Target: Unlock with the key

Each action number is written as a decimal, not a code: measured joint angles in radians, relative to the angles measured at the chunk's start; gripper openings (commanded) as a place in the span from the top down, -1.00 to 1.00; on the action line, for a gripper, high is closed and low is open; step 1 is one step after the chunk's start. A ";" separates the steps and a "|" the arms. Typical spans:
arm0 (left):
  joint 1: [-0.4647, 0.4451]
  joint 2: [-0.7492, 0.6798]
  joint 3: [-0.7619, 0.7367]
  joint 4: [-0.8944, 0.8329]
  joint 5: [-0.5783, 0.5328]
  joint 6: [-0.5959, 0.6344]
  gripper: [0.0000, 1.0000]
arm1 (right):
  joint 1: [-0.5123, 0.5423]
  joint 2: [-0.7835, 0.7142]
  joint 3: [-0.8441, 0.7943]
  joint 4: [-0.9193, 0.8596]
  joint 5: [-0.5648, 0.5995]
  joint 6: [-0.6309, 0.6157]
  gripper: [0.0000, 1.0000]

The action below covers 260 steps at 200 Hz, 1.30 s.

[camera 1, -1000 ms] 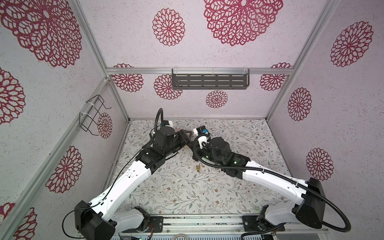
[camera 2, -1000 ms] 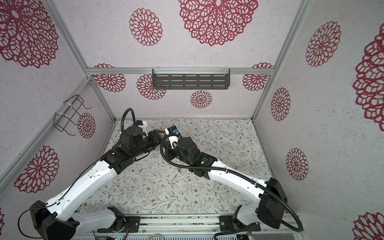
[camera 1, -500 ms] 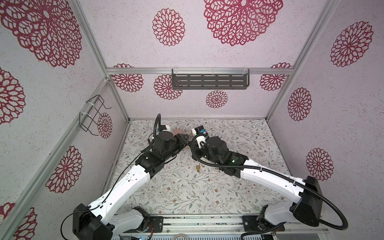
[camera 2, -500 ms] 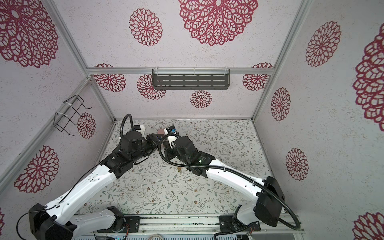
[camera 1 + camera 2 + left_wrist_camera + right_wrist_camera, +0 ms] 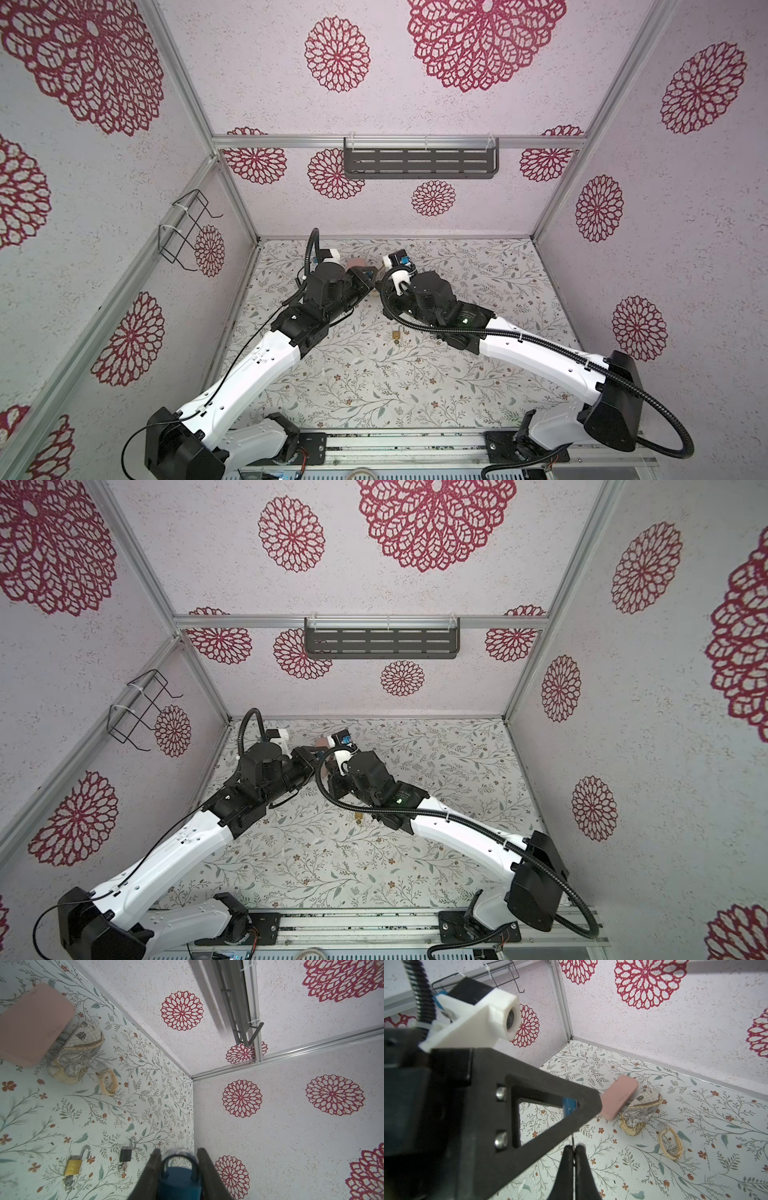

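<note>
A blue padlock (image 5: 179,1180) with a silver shackle sits between the two dark fingers of my left gripper (image 5: 179,1154), which is shut on it. In the right wrist view my right gripper (image 5: 573,1148) is shut on a thin key (image 5: 572,1140), seen edge-on. The key points up at the left gripper's black finger (image 5: 542,1118), through which a bit of the blue padlock (image 5: 568,1105) shows. Whether the key touches the lock I cannot tell. In both top views the left gripper (image 5: 369,275) and right gripper (image 5: 381,291) meet above the back of the floor.
On the floral floor lie a gold padlock (image 5: 72,1165) with its shackle open, a black padlock (image 5: 126,1154), a pink box (image 5: 31,1024), a map-printed pouch (image 5: 76,1057) and a cream strap (image 5: 108,1081). A grey shelf (image 5: 419,163) hangs on the back wall.
Both wrists have drifted slightly towards the left while staying close together. Nothing on the floor has moved.
</note>
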 measured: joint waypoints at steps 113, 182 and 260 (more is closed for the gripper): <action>-0.034 -0.003 -0.073 0.113 -0.032 -0.092 1.00 | -0.016 -0.014 -0.083 0.124 -0.050 0.021 1.00; -0.035 0.015 -0.087 0.217 -0.039 -0.174 1.00 | -0.037 -0.014 -0.094 0.202 -0.055 0.056 1.00; -0.024 -0.020 -0.087 0.181 -0.027 -0.114 1.00 | -0.036 -0.045 -0.135 0.223 -0.109 0.039 0.54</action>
